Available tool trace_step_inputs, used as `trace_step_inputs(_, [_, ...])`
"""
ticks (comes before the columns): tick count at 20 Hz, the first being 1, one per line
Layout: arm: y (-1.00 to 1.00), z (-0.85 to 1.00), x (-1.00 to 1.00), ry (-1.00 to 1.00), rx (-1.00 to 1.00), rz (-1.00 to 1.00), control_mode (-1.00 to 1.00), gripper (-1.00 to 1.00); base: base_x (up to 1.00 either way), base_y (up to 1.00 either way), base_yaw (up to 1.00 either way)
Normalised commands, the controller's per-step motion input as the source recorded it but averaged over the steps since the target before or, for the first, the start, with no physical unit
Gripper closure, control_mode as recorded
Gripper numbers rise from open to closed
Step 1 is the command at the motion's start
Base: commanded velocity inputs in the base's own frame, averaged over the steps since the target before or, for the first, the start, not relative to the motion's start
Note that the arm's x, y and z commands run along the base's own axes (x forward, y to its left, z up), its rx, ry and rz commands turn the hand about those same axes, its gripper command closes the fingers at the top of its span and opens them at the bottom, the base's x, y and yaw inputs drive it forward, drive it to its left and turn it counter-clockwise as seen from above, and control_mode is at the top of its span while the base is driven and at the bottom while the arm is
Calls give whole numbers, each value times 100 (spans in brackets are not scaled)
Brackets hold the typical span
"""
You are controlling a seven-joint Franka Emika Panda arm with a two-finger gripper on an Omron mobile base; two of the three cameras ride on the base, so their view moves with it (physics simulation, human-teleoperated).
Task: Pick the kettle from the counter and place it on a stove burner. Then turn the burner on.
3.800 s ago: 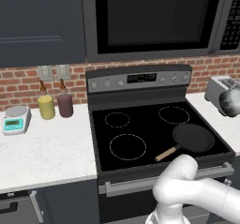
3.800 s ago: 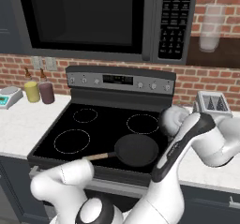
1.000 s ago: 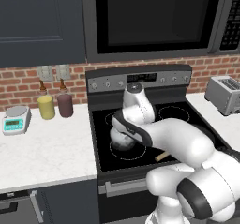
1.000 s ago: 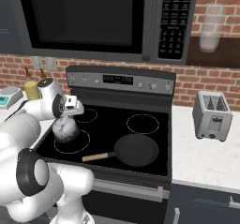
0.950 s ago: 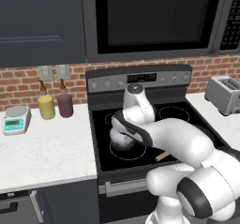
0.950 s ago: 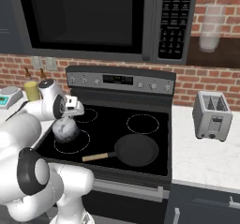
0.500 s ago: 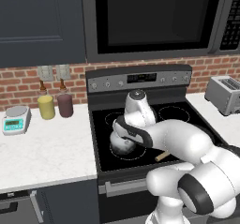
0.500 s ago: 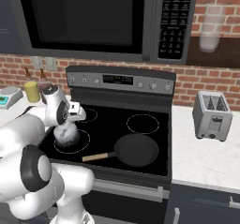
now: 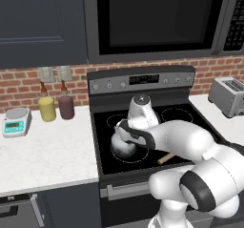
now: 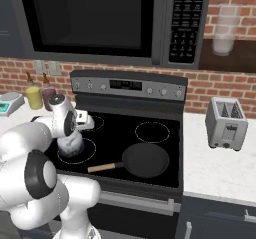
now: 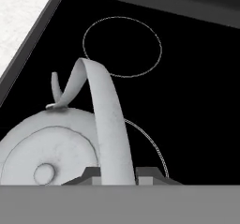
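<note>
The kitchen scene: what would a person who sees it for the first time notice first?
First, the white arm bent low over the black cooktop, its gripper closed on the arched handle of the kettle. The kettle sits at the large front-left stove burner. Beside it lies a black frying pan with a wooden handle.

Even, soft rendered light; faint shadows, no glare, slightly low-resolution.

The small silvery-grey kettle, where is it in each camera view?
Left base view: small silvery-grey kettle on the cooktop's front-left ring, beside the white arm.
Right base view: kettle at left, on the large white ring.
Hand view: kettle lower left, arched handle rising centre.
Shared landmark: that ring.
</note>
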Motion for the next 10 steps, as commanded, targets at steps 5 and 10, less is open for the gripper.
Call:
trace_step_inputs(5, [-5,-1,3,-6,0,1,-100,100,0,0,0])
trace_step_inputs(10, [-26,0,0,-2,0,1,-100,100,0,0,0])
